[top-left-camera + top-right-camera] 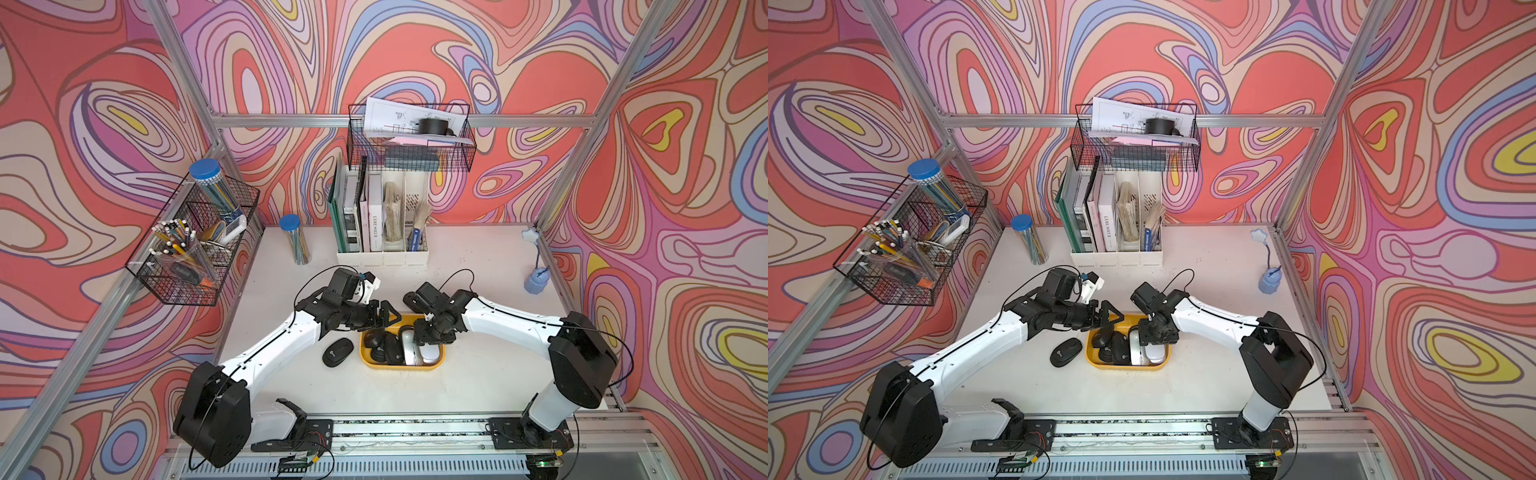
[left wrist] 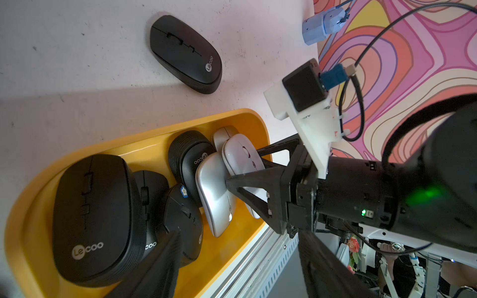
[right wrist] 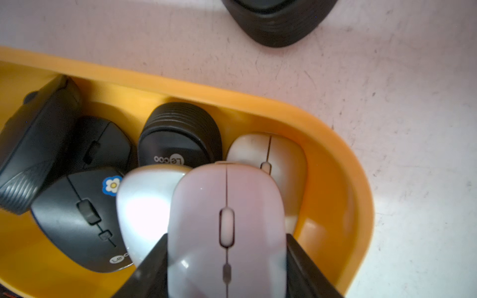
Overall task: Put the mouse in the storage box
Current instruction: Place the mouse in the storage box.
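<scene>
The storage box (image 1: 401, 366) (image 1: 1125, 367) (image 2: 180, 123) (image 3: 361, 193) is a shallow yellow tray at mid table holding several black, silver and white mice. My right gripper (image 1: 424, 337) (image 1: 1148, 338) (image 3: 227, 268) is opening around a pale lilac-white mouse (image 3: 227, 219) (image 2: 242, 154) (image 1: 429, 354), low inside the box's right end, over the other mice. My left gripper (image 1: 388, 319) (image 1: 1111, 318) (image 2: 240, 273) hovers open and empty over the box's back left corner. A black mouse (image 1: 338, 351) (image 1: 1065, 351) lies on the table just left of the box.
Another black mouse (image 2: 185, 54) (image 3: 278, 20) lies on the table beyond the box, near the right wrist. A white file holder (image 1: 382, 253) with books stands at the back, a pencil tube (image 1: 296, 241) to its left. A blue lamp (image 1: 536, 282) stands at the right edge.
</scene>
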Motion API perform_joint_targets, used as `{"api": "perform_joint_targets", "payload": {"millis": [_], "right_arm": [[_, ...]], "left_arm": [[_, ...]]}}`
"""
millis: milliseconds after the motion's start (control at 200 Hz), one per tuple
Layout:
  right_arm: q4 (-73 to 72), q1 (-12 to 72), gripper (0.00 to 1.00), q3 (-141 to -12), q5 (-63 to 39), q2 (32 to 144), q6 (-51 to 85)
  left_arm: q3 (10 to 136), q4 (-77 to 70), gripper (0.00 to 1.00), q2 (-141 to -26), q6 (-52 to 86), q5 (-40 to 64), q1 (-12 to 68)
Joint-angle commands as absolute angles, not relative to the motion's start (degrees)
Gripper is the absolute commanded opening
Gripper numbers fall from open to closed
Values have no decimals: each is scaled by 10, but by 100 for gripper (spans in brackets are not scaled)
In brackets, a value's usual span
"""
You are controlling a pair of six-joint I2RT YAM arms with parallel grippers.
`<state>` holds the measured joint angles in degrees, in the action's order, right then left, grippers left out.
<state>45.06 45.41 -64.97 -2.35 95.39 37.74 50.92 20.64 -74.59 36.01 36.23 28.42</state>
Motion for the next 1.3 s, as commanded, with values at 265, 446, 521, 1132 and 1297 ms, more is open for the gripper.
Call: {"api": "perform_joint_targets", "payload": {"millis": [265, 446, 521, 1132, 1297], "right_arm": [[461, 455, 64, -663, 2, 989, 353], [472, 455, 66, -668, 17, 982, 352], [480, 455, 67, -671, 22, 975, 351], [520, 437, 72, -766, 152, 928, 239], [494, 393, 74, -801, 154, 1004, 145]], "left_arm": [[546, 258, 77, -768, 348, 336, 285], [555, 258, 77, -782, 351, 341, 285], [560, 261, 77, -787, 349, 344, 286], [603, 288, 77, -800, 353, 325, 286], [626, 299, 78, -809, 364, 315, 286]]}}
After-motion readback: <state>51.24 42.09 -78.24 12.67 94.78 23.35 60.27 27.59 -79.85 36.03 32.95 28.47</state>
